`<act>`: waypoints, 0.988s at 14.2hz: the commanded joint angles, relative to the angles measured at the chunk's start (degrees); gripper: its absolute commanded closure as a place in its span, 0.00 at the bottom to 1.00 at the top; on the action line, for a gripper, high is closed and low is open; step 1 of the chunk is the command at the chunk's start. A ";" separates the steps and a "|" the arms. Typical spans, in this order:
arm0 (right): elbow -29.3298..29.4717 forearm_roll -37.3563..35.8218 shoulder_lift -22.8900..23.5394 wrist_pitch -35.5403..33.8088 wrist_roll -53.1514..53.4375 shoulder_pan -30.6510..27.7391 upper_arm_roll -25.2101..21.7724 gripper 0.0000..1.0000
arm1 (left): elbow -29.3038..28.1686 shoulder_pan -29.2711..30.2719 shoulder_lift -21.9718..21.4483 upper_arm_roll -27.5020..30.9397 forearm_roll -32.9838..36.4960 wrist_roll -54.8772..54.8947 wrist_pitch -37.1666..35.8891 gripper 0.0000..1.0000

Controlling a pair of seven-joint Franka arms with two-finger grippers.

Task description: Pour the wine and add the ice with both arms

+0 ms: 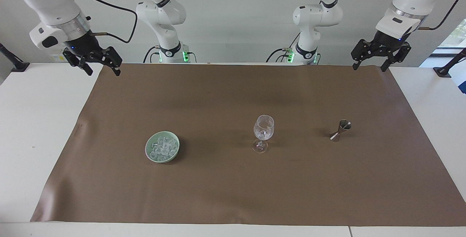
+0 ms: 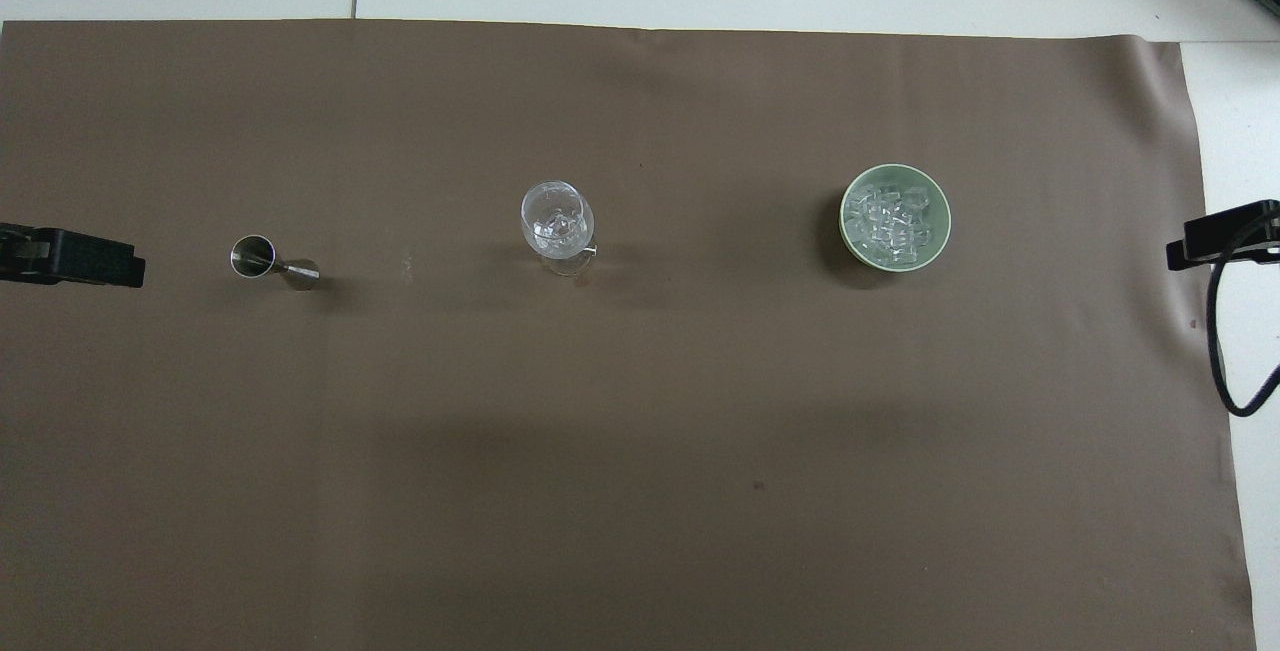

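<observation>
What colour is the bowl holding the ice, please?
Pale green bowl, clearest in the overhead view.

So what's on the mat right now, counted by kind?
Bowl of ice: 1
Glass: 1
Jigger: 1
Total: 3, all on the mat
</observation>
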 commanded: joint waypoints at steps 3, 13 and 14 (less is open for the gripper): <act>2.35 0.50 -0.95 -4.59 -1.33 1.31 -1.62 0.00 | -0.39 0.01 -0.77 0.19 -0.55 -0.42 -0.86 0.00; 1.91 -2.24 -1.38 -4.06 3.86 2.10 0.93 0.00 | -0.39 0.10 -0.77 0.19 -0.55 -0.42 -0.86 0.00; 1.91 -2.06 -1.38 -3.71 3.94 2.10 0.85 0.00 | -0.39 0.10 -0.77 0.28 -0.55 -0.42 -0.86 0.00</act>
